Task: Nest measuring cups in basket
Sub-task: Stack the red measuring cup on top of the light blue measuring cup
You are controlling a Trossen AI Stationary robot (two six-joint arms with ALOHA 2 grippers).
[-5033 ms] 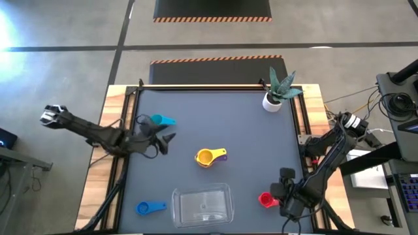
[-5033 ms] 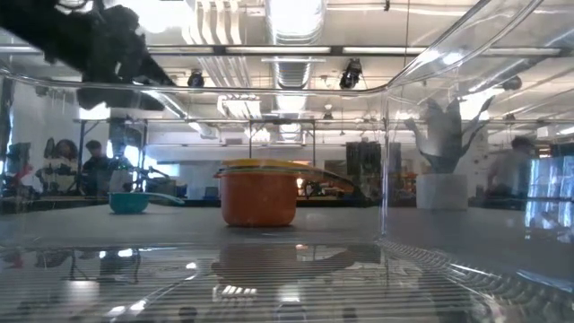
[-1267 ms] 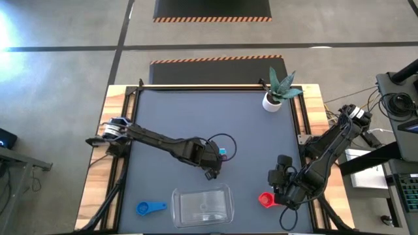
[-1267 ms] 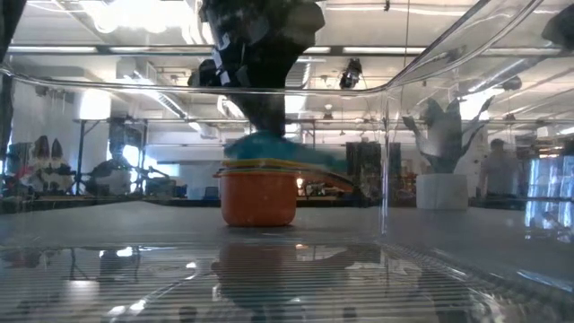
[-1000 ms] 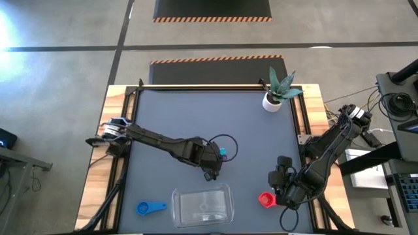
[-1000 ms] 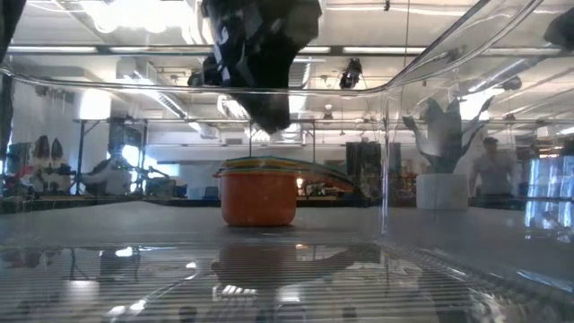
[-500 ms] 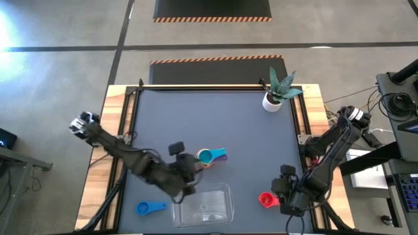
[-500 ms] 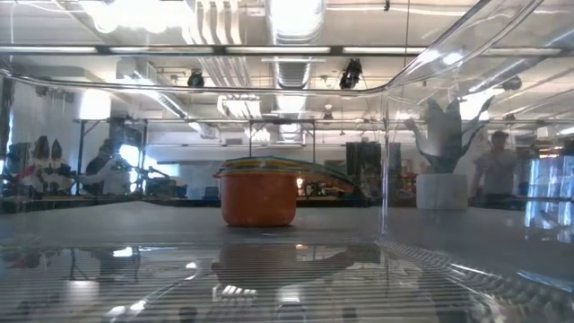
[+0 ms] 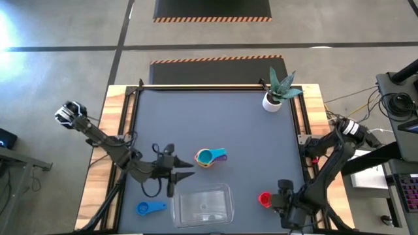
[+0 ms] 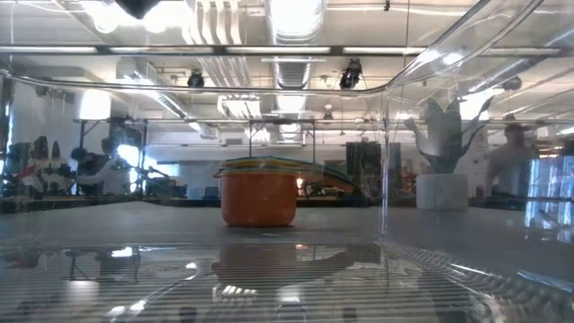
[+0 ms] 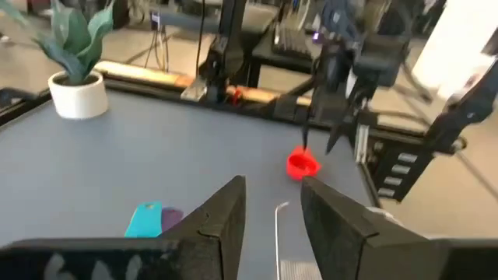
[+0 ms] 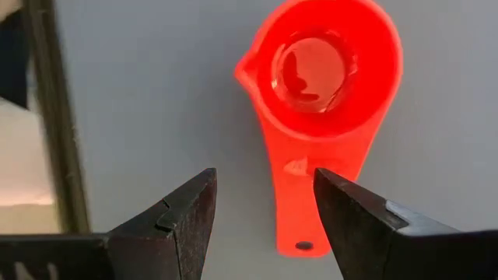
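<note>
Plainly, the clear plastic basket (image 9: pixel 202 205) is the landmark: it sits at the near edge of the counter (image 9: pixel 248 124) with nothing in it. Just beyond it, toward the counter's middle, stands the nested stack of cups (image 9: pixel 208 157), a teal cup on top with yellow and purple showing under it; the low view shows an orange cup (image 10: pixel 258 204) at the base. The blue cup (image 9: pixel 149 208) lies just to the left of the basket, the red cup (image 9: pixel 264 199) just to its right. A white plant pot (image 9: pixel 272 102) stands far beyond the basket, at the back right.

The right pincer (image 12: pixel 264 225) hangs over the red cup (image 12: pixel 319 93), fingers spread and empty, straddling its flat handle. The left pincer (image 11: pixel 272 218) hovers left of the stack, beyond the blue cup; it is parted and holds nothing.

These scoops look light, stiff and smooth, so they will likely skate on the counter if nudged. The flat handle seems the surest hold, pinched across its width; the round bowl would probably slip. The stack may shed cups if lifted by its top one.
</note>
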